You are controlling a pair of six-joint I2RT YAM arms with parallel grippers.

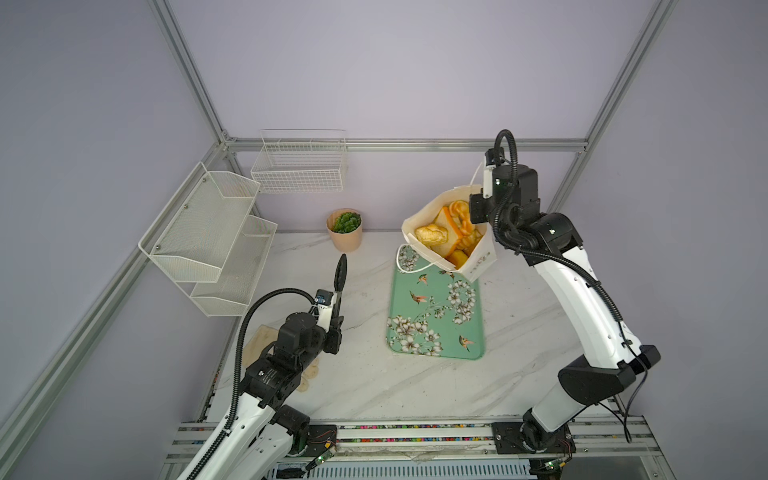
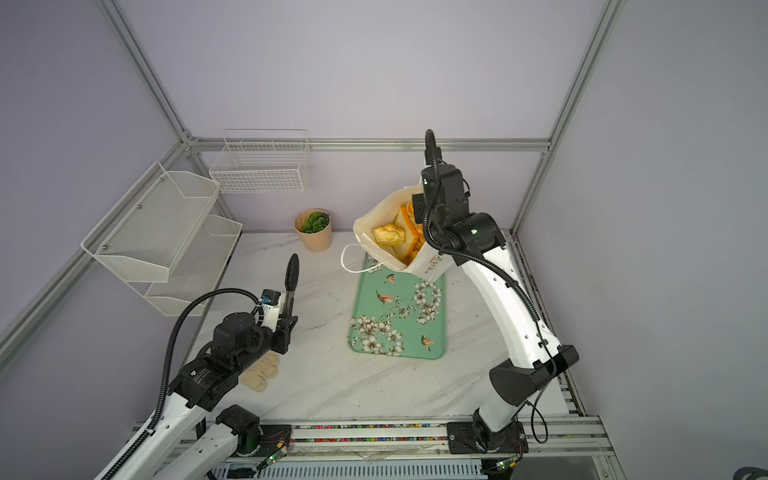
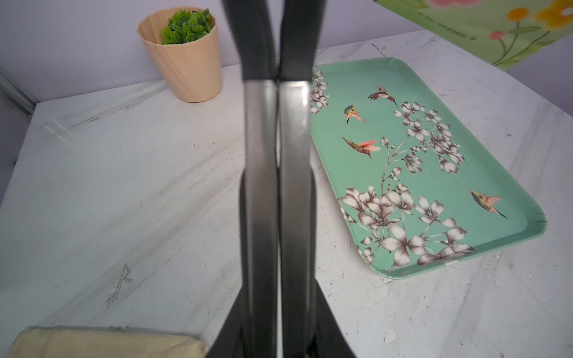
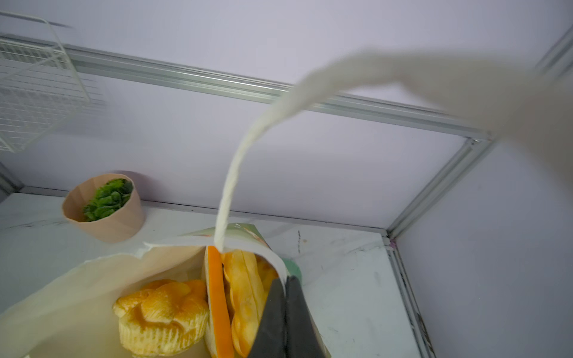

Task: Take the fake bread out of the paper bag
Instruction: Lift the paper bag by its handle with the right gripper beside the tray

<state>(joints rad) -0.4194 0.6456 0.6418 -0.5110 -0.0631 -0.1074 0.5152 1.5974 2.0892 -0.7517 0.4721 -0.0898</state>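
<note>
Above the far end of the tray (image 1: 473, 351), the bag (image 1: 480, 259) hangs tilted with its mouth open upward. The bread (image 1: 432, 237) sits inside it: a ridged loaf (image 4: 161, 316) lies uppermost, a toast slice (image 4: 217, 297) stands on edge beside it, and more golden pieces are packed behind.

The left wrist view shows the print on the bag's outer wall as pink, orange and yellow flowers on pale green. A line of small green letters there is upright, and the word "SPRING" can be read. In both top views the lettering is too small to make out.

The right tool (image 4: 284, 310) is clenched on the bag's rim, the paper pinched between its black fingers. One cord handle (image 4: 235, 161) loops up past the wrist camera. The right arm rises from the near rail, bends at the elbow and reaches toward the far wall, its wrist turned down onto the rim.

The left arm lies low at the near left, forearm stretched forward. The left tool (image 1: 336, 316) grasps tongs (image 1: 340, 274), whose metal arms are squeezed nearly together. Their black tips point toward the far wall over bare bench (image 1: 374, 386), well apart from the bag.

A pot (image 1: 345, 235) of green leaves stands by the far wall. A beige cloth (image 3: 102, 342) lies beneath the left arm.
</note>
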